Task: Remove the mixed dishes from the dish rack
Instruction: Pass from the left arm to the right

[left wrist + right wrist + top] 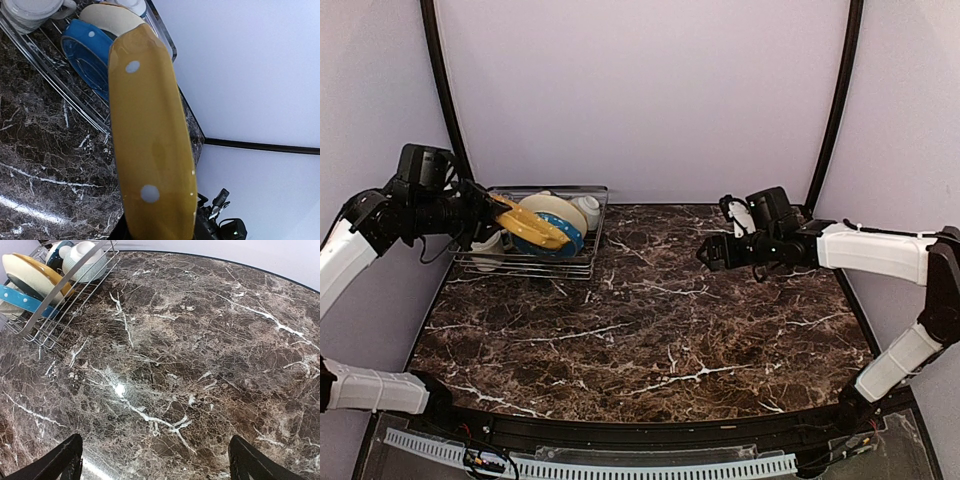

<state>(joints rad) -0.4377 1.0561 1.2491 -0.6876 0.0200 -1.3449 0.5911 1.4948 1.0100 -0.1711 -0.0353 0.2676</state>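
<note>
The left gripper is clamped on the rim of the yellow plate. The plate runs straight out ahead of its fingers, seen edge-on, with its far edge over the dish rack. Just beyond that edge, inside the rack, a blue plate and a cream plate lean together, with a white bowl behind them. Whether the yellow plate is clear of the wires cannot be told. The right gripper is spread wide and empty. The rack lies well apart from it, ahead and to its left across the marble table. The left arm is much the nearer, and lifting the plate away likely comes next.
</note>
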